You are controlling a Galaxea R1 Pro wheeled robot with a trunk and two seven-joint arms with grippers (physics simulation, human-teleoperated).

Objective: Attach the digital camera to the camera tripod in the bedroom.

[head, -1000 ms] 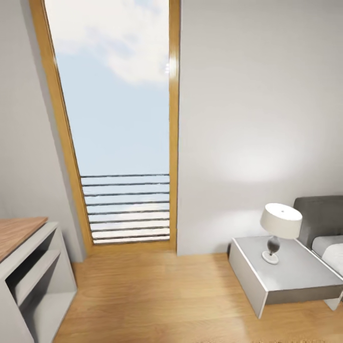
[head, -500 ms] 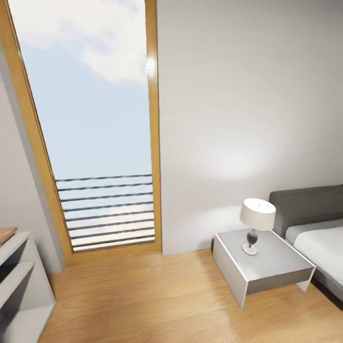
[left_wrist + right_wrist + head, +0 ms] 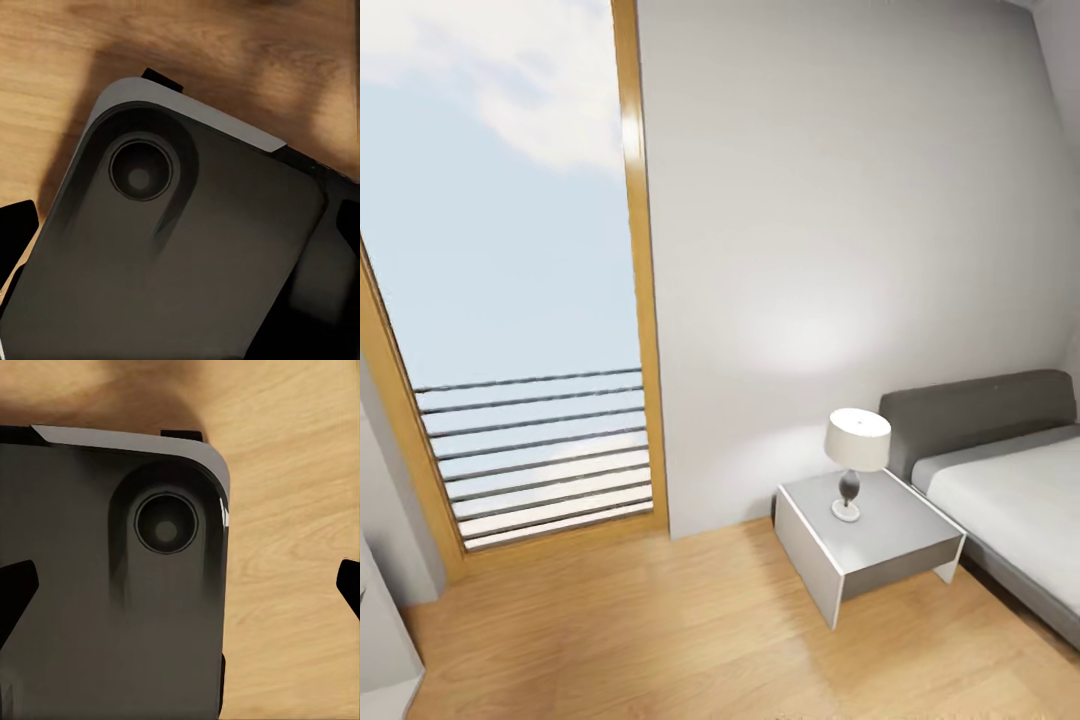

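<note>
1. The head view looks into the bedroom [image 3: 840, 250]: white walls and a light wood floor [image 3: 660, 630] across the bottom of the frame.
2. A tall window [image 3: 510, 300] with a wooden frame takes the left part of the frame, with sky behind it and dark horizontal rails across its lower part.
3. At lower right stands a grey nightstand [image 3: 880, 545] with a white-shaded lamp [image 3: 856, 450] on top; just beside it, at the right edge, is a bed [image 3: 1010, 490] with a grey headboard.
4. A sliver of white furniture [image 3: 375, 650] shows at the lower left corner.
5. Neither the digital camera nor the camera tripod can be placed from these frames.
6. In the left wrist view, a dark finger tip [image 3: 16, 225] of the left pincer sits at the frame's edge above the robot base [image 3: 187, 255]. The right wrist view shows the right pincer's tip [image 3: 15, 585] likewise. Both pincers are released.
</note>
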